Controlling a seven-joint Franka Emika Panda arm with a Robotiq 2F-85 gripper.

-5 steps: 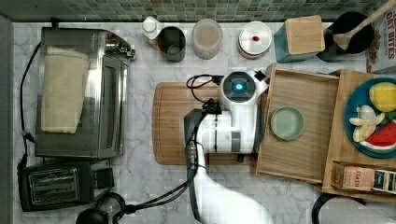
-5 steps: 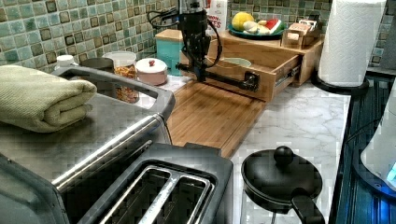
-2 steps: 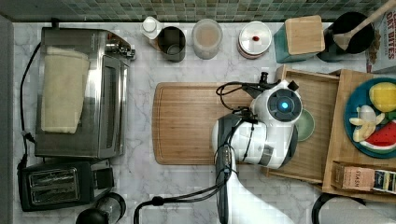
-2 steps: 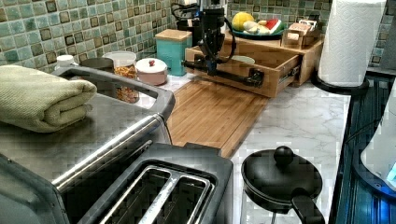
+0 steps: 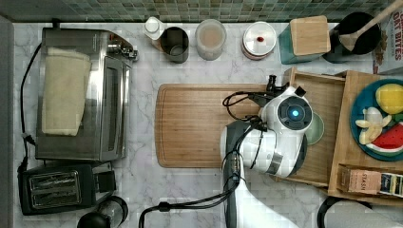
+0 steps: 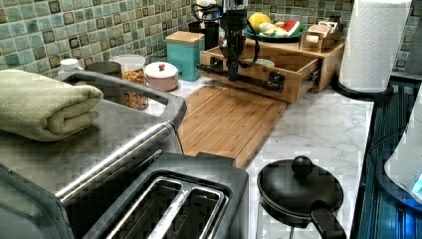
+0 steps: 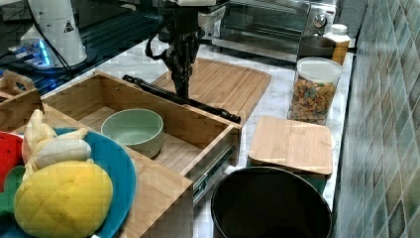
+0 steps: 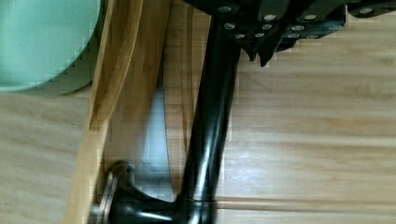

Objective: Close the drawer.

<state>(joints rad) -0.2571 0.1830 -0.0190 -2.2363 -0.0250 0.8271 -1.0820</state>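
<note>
We are pressing the gripper (image 7: 181, 93), fingers closed together and gripping nothing, against the black bar handle (image 7: 208, 107) of the drawer (image 7: 171, 124). The drawer is sitting part-open at the counter's (image 5: 190, 190) back corner, its handle running crosswise to our push. We are judging the cabinet lies straight beyond the handle from us.

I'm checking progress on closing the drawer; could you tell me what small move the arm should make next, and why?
Probably keep pushing the handle toward the cabinet. The gripper sits against the black bar, and the drawer is partly out, its side rail and the green bowl inside exposed, so it looks short of shut.
</note>
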